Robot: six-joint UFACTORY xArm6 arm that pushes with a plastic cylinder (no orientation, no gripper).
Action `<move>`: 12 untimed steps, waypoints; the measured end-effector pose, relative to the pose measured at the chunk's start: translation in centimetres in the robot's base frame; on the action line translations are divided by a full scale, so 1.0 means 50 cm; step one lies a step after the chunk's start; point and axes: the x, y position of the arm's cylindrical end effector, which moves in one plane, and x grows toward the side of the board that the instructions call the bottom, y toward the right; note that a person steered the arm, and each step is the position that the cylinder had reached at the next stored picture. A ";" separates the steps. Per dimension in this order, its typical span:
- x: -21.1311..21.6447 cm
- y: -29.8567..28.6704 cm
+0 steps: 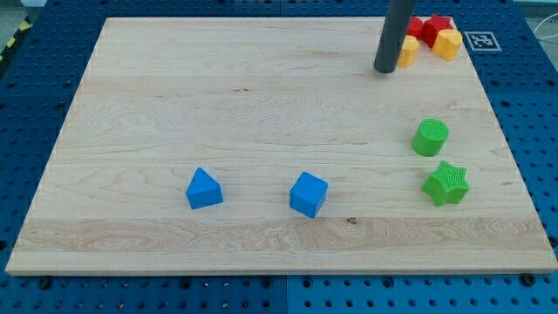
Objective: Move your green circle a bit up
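Note:
The green circle lies on the wooden board at the view's right, just above a green star. My tip rests on the board near the view's top right. It is above and to the left of the green circle, well apart from it. The tip stands right beside a yellow block, touching or nearly touching its left side.
A red block, a red star and a second yellow block cluster at the top right corner. A blue triangular block and a blue cube lie toward the view's bottom middle. A printed marker tag sits beyond the board's right edge.

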 end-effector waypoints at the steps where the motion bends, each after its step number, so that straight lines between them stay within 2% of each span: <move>1: 0.000 0.039; 3: -0.074 0.056; 4: -0.082 0.056; 6: 0.013 0.070; 8: 0.095 0.276; 9: 0.214 0.314; 11: 0.403 0.263; 12: 0.390 0.155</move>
